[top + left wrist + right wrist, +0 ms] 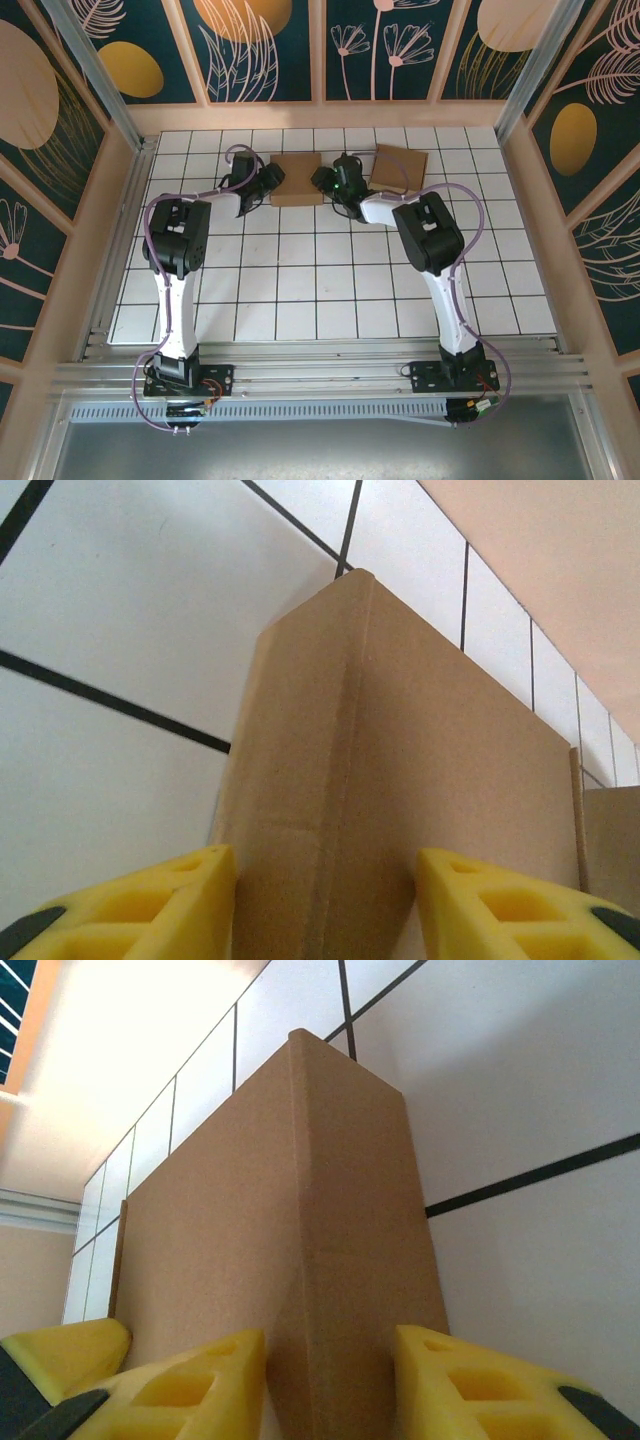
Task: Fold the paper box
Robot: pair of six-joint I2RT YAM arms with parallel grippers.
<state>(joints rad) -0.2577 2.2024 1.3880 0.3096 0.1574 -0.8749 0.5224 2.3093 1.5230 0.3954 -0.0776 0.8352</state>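
The paper box point(297, 178) is a brown cardboard shape at the back of the tiled table, between my two grippers. My left gripper point(266, 184) is at its left end and my right gripper point(326, 184) at its right end. In the left wrist view the box point(400, 760) rises as a folded corner, and the left gripper point(325, 865) is opening its yellow fingers at the end wall. In the right wrist view the right gripper point(330, 1345) is part open at the opposite end of the box point(250, 1240).
A second flat cardboard piece point(400, 167) lies just right of the box near the back wall; its edge point(610, 840) also shows in the left wrist view. Wooden walls point(320, 115) and metal frame posts ring the white tiled table point(330, 290).
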